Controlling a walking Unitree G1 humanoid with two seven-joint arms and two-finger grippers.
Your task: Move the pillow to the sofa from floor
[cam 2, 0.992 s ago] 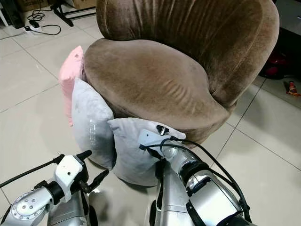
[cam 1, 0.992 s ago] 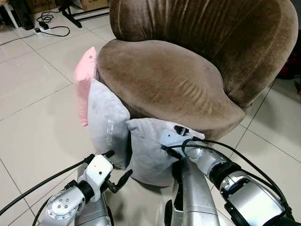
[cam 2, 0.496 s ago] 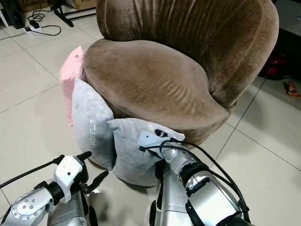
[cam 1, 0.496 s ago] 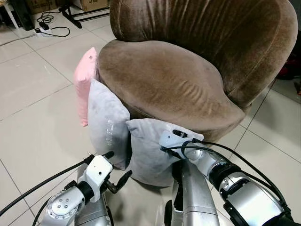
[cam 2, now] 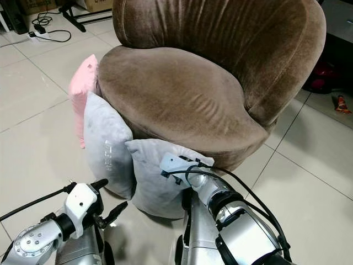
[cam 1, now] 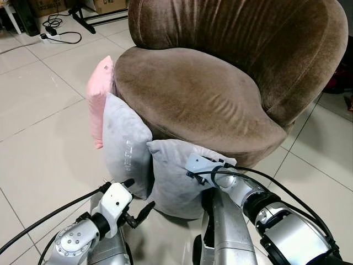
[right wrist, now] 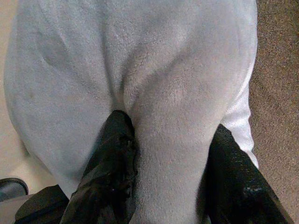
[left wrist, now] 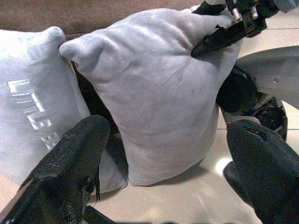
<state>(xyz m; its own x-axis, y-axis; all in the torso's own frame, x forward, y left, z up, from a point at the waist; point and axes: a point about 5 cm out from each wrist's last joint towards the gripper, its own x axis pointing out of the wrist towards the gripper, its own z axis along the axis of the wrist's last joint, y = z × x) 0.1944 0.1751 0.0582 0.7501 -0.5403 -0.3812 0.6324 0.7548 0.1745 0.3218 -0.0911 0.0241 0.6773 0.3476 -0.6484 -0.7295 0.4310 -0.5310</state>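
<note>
Right gripper [right wrist: 170,154] is clamped on the top edge of the light grey fleece pillow [cam 1: 174,176]: in the right wrist view the black fingers [right wrist: 110,163] pinch a ridge of fabric bunched up between them. Versus 1.0 s ago, the wrist housing sits a bit lower and further toward the robot's left on the pillow top, and the fingers, which showed above the pillow edge before, are now sunk into the fabric. Grip has tightened; the pillow itself hasn't lifted.

Pillow location: on the white tiled floor [cam 1: 38,143], standing upright and leaning against the front base of the round brown velvet sofa chair [cam 1: 220,83]. Same spot as in the earlier frames.

Just beside it on the robot's left stands a second grey pillow with pale printed lettering [cam 1: 126,146], touching it, and behind that a pink pillow [cam 1: 98,96] wedged against the chair's side. Neither has moved.

Left gripper [cam 1: 132,201] hangs low near the floor in front of the two grey pillows, fingers [left wrist: 70,163] spread wide apart and gripping nothing. Left wrist view looks straight at the grabbed pillow, with the right gripper visible at its top corner. Left arm pose unchanged over the last second.

Camera framing is essentially steady.
</note>
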